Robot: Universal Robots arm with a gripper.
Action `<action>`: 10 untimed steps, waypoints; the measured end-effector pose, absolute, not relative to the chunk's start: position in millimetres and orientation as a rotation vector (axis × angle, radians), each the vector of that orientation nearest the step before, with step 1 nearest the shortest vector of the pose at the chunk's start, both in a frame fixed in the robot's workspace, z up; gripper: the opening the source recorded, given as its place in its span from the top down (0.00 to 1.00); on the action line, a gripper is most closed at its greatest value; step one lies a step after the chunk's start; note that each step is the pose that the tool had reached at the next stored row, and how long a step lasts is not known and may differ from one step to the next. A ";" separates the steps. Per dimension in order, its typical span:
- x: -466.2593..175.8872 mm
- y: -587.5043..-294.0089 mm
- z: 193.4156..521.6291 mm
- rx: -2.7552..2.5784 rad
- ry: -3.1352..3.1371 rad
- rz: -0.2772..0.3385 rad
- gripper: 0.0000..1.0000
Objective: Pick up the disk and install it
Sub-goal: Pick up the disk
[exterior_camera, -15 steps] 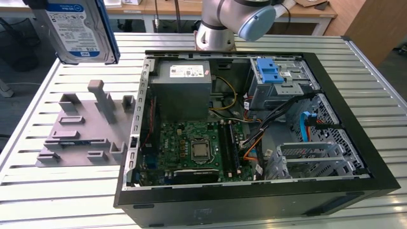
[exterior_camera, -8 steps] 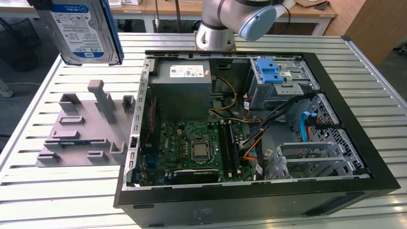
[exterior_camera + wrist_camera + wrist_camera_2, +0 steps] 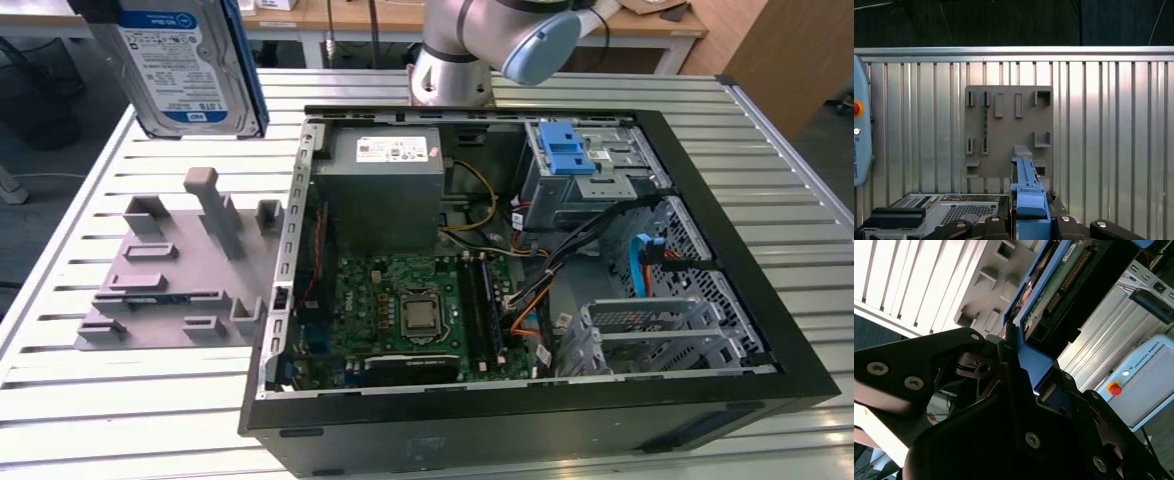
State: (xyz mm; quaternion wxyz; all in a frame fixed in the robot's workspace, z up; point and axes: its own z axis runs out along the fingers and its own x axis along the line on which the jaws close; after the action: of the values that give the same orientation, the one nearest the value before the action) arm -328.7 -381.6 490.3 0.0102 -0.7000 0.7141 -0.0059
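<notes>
Above the grey fixture plate (image 3: 1006, 127), the gripper (image 3: 1029, 226) clamps the disk (image 3: 1025, 182) by its blue frame (edge-on in the first wrist view); the exterior view shows its label (image 3: 180, 68)

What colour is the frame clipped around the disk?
Blue. It edges the disk, clearest in the first wrist view.

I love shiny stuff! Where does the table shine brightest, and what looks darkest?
First wrist view: the slatted silver metal table glares brightest beside the grey plastic fixture plate; the room behind is black. Second wrist view: the black gripper, shut on the blue-framed silver disk, sits in shadow.
</notes>
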 end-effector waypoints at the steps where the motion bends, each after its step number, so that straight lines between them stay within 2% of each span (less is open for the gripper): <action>1: -327.7 -382.0 490.3 -2.185 2.229 -0.019 0.64; 10: -317.6 -384.8 490.3 -2.185 2.229 -0.019 0.64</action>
State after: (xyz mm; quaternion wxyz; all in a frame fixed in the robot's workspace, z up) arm -317.6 -384.8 490.3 0.0102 -0.7000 0.7141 -0.0059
